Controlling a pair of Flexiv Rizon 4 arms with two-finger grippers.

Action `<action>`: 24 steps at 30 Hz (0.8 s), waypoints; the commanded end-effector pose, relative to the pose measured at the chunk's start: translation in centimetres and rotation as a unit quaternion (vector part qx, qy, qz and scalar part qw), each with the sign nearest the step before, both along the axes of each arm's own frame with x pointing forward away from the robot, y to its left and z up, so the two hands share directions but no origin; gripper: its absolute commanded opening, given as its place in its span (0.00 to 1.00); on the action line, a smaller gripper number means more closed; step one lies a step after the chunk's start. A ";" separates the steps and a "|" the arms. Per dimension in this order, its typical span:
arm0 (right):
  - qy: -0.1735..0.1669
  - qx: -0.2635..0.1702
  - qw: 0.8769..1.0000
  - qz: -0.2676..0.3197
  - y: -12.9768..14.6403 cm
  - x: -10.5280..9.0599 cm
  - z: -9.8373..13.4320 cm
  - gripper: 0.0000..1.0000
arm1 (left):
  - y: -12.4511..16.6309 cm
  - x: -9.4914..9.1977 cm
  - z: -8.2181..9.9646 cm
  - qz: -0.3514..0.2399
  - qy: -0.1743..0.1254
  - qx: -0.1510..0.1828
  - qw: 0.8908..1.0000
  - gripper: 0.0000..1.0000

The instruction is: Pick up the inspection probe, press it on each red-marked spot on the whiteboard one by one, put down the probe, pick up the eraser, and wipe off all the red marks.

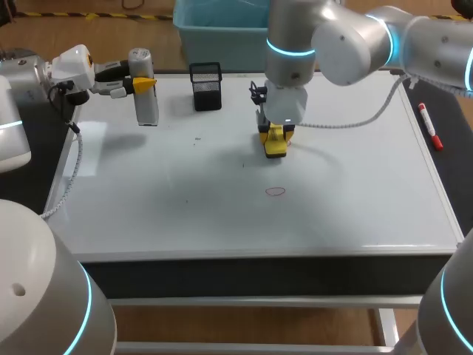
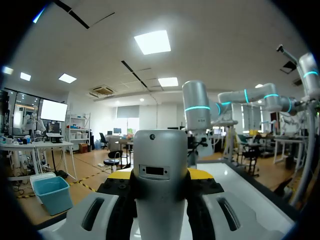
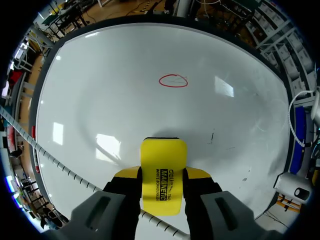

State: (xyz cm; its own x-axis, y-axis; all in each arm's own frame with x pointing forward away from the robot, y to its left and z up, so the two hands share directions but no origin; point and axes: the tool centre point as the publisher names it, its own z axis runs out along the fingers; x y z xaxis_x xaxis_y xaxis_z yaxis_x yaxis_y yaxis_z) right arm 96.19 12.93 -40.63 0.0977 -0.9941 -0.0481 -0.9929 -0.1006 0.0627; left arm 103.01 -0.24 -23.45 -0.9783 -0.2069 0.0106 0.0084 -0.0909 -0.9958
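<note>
The left jaws are clamped on the inspection probe (image 1: 143,87), their yellow tips pressing its grey body from both sides. In the left wrist view the probe (image 2: 161,170) fills the space between them and its lower part is cut off, so its tip cannot be seen there. From above it stands upright over the far left corner of the whiteboard (image 1: 355,200), and whether its lower end touches the surface is hard to say. The right jaws hold the yellow eraser (image 3: 163,172) at a narrow spread, one tip on each long side. Overhead, the eraser (image 1: 276,144) mostly shows in front of the wrist and blends with the yellow tips. Whether its pad rests on the board cannot be told. Ahead of the right jaws, well clear of the eraser, lies a single red mark (image 3: 173,80), a thin oval outline; from above the red mark (image 1: 275,191) is faint. A ribbed white cable (image 3: 50,160) trails beside the right jaws. Behind them, toward the left jaws, stands a black mesh pen holder (image 1: 205,86). A red marker (image 1: 430,127) lies off the board on the dark counter (image 1: 458,163), far out beside the right jaws.
</note>
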 end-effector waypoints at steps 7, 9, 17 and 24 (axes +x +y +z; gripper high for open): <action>0.003 0.001 1.000 -0.006 -1.0 0.2 -0.7 0.00 | 0.0 0.0 0.1 0.000 0.000 0.000 1.000 0.00; 0.003 -0.001 1.000 -0.011 -1.4 0.3 -0.8 0.00 | 0.0 0.0 0.1 0.000 0.000 0.000 1.000 0.00; 0.009 -0.005 1.000 -0.024 -2.5 0.8 -1.4 0.00 | 0.0 0.0 0.1 0.000 0.000 0.000 1.000 0.00; 0.013 -0.009 0.999 -0.035 -3.7 1.1 -1.8 0.00 | 0.0 0.0 0.1 0.000 0.000 0.000 1.000 0.00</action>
